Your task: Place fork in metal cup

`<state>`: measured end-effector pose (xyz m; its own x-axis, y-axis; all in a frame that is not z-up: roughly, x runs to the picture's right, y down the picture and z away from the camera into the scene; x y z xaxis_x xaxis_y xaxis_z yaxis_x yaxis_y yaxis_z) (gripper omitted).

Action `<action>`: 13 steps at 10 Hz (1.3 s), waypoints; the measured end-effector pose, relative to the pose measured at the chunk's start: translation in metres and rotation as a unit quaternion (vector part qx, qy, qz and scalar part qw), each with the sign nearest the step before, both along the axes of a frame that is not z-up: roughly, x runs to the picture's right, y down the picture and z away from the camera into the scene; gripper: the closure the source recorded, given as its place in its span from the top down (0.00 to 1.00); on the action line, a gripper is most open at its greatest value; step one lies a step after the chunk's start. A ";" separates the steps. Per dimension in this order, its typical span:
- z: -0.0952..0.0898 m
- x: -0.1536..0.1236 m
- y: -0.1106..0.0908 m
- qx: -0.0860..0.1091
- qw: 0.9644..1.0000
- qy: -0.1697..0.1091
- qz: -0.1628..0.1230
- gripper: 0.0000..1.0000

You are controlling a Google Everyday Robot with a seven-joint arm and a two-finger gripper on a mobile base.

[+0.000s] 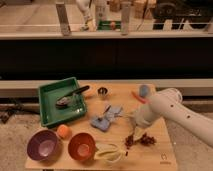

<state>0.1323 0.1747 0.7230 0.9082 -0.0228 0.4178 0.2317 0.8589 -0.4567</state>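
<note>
The metal cup (102,92) is small and shiny and stands upright near the table's back edge, right of the green tray. The fork (107,109) is a slim dark utensil lying at the upper edge of a blue cloth (104,120), just in front of the cup. My white arm reaches in from the right. My gripper (133,120) is at its end, low over the table just right of the cloth and a hand's width right of the fork. It covers the thick dark bar.
A green tray (50,111) holds a black-handled metal scoop (70,98). A light-blue cup (144,90) and a red-orange item (137,96) stand at the back right. Grapes (140,139), a banana (108,152), an orange bowl (81,146), a purple bowl (44,145) and an orange fruit (63,131) line the front.
</note>
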 end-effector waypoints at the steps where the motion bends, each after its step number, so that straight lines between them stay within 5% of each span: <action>1: 0.005 -0.008 -0.001 0.000 1.000 -0.006 0.002 0.80; 10: 0.037 -0.126 -0.004 0.008 0.998 -0.061 -0.019 0.80; 13: 0.058 -0.134 -0.006 0.003 0.997 -0.079 -0.001 0.80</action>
